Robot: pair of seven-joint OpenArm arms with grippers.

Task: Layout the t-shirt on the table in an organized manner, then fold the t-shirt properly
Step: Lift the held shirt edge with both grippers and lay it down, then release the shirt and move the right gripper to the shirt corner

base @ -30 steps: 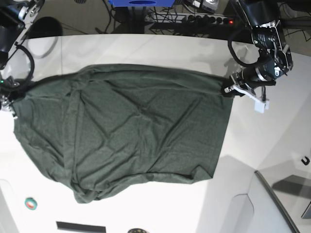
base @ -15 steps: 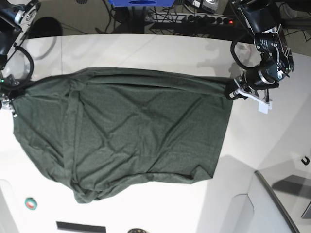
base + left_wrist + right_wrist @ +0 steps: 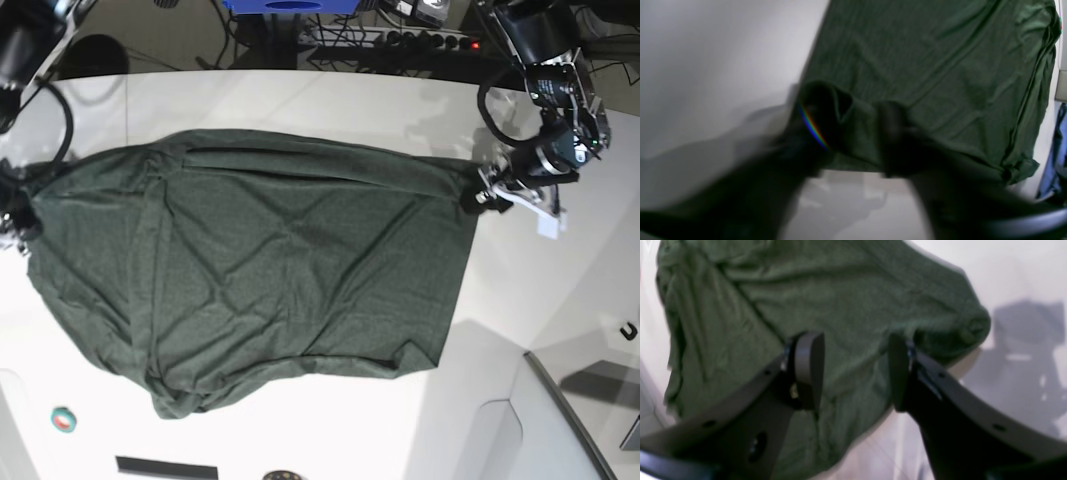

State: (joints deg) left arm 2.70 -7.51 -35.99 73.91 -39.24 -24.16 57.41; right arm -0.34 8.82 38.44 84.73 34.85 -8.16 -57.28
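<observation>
The t-shirt (image 3: 260, 275) was spread flat across the tabletop (image 3: 520, 290), its long axis strung between both arms, one corner seen just ahead of each released hand, right (image 3: 855, 370) clearly parted, left (image 3: 850, 140) apparently so, though blurred.

The t-shirt (image 3: 260, 270) is soft knit cloth, dark green and matt, with a fine grainy weave and shallow creases across the middle of the base view; its edge at upper right of the right wrist view rolls into a thick soft hem. The counter (image 3: 300, 100) is glossy white, smooth, mirroring shadows and light. The right claw (image 3: 855, 370) has matt dark plastic fingers (image 3: 808, 368) with smooth rounded pads. The left claw (image 3: 846, 140) looks dark and blurred, finish unclear.
</observation>
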